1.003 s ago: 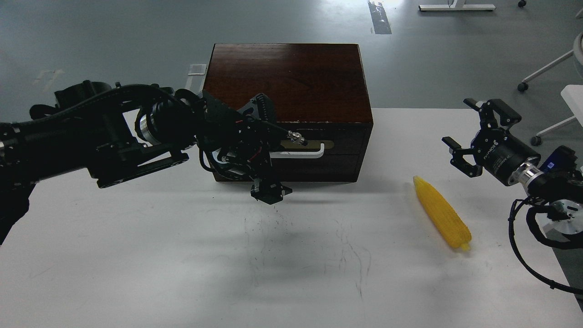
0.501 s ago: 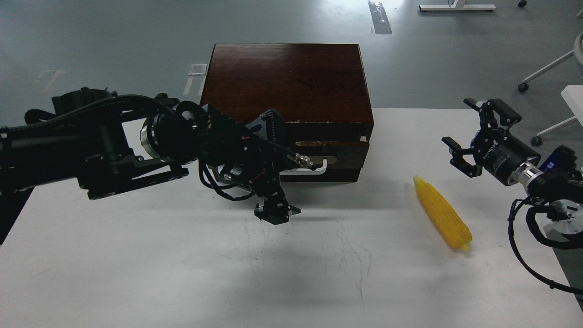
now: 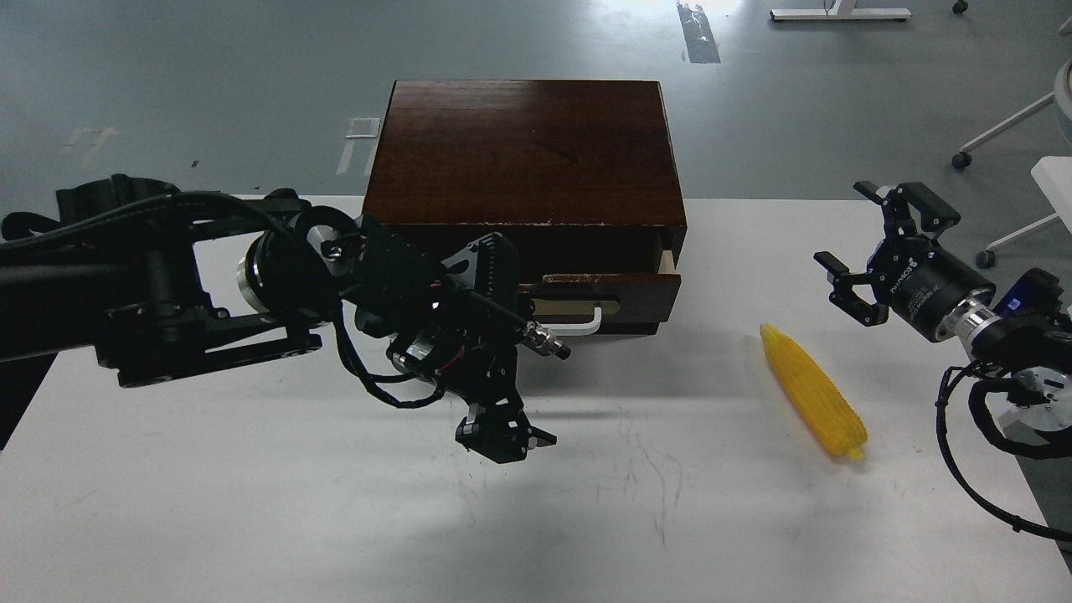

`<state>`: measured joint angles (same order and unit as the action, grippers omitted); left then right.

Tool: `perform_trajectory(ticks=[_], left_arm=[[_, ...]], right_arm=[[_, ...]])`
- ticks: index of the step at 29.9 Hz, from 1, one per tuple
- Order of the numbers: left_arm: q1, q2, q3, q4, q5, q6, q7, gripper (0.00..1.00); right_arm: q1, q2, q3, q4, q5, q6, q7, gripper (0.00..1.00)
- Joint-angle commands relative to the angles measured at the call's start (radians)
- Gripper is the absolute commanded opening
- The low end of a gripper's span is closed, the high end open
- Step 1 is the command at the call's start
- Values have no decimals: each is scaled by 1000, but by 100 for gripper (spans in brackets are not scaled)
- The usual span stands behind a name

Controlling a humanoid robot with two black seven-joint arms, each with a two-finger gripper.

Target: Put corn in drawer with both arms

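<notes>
The dark wooden cabinet (image 3: 519, 151) stands at the back of the white table. Its upper drawer (image 3: 624, 289) is pulled out a short way, and the pale wood side shows at its right end. My left gripper (image 3: 532, 322) is in front of the left end of the drawer's white bar handle (image 3: 582, 322) and is wide open; its bulk hides that end. The yellow corn (image 3: 812, 392) lies on the table to the right of the cabinet, its tapered end pointing away from me. My right gripper (image 3: 871, 247) is open and empty, hovering just above and to the right of the corn.
The white table (image 3: 251, 502) spreads out in front of the cabinet, with faint scuff marks near its middle. Chair legs with casters (image 3: 971, 155) stand on the grey floor beyond the right edge.
My left gripper has moved back toward me and slightly up, and the drawer has slid out with it from shut to partly open. The right gripper and the corn have not moved.
</notes>
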<state>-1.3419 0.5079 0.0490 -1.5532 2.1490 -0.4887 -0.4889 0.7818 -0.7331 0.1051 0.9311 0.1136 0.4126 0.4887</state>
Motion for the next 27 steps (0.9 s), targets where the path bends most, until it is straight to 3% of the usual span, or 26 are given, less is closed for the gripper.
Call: perform_trajectory(ticks=[1,6,12,16,22,27], left_arm=[[-9,1,-9,1,-12,0,0,99],[-36,17,-31,1,-182,0,0,99],[0,121,-159,10,-751,0,0,99],[102,236,-228,31,-1331,0,0,99],[263,362,-268,80,-1753,5,0,99],[426,391,-329,171,-1917,15,0,99]], right_arm=[[1,0,-1,0,0,0,0,99],[2,0,1,0,0,2,0,99],[1,-17,1,2,0,2,0,99],[1,-23,1,2,0,2,0,99],[1,-23,1,2,0,3,0,99],[1,-23,-5,2,0,3,0,99]])
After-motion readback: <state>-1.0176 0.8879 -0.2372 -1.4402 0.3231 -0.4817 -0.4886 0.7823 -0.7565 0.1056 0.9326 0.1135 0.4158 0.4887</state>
